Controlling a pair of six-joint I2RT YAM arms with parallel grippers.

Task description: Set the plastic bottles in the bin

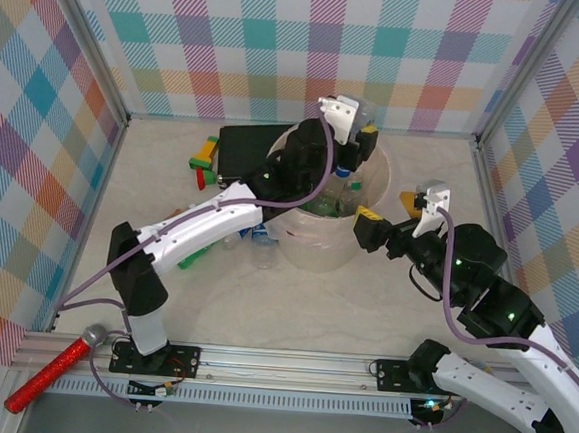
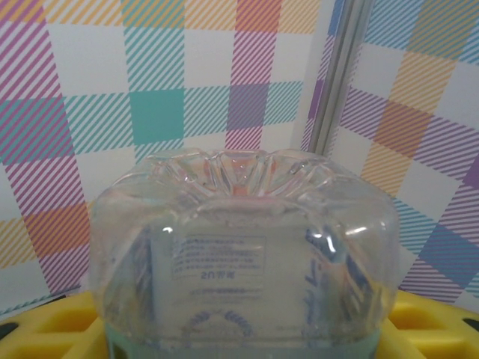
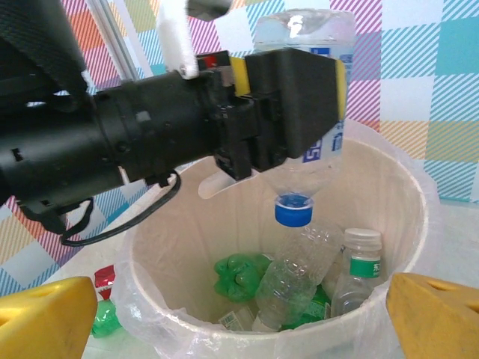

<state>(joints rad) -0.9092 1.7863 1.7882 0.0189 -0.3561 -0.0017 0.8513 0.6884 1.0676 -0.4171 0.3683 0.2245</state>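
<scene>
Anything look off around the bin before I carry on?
Nothing spilled or damaged. The clear bottle in the left gripper hangs cap-down over the bin. A few bottles lie on the table left of it, and a red hammer lies at the near rail's left end.

Each arm is built from white moulded link shells joined by black joint housings. The left arm (image 1: 204, 222) and the right arm (image 1: 497, 385) each carry a grey-purple cable (image 1: 100, 262) routed externally along the links. The base plates (image 1: 153, 358) are flat and black. The left gripper (image 1: 361, 140) and the right gripper (image 1: 390, 209) have black bodies with yellow fingers (image 3: 45, 318). A white camera bracket (image 1: 340, 113) sits at each wrist. The left wrist housing (image 3: 142, 142) is a ribbed black cylinder with a thin black lead (image 3: 123, 226) looping beneath it. Small green indicator lights (image 1: 510, 314) glow on the right arm.
</scene>
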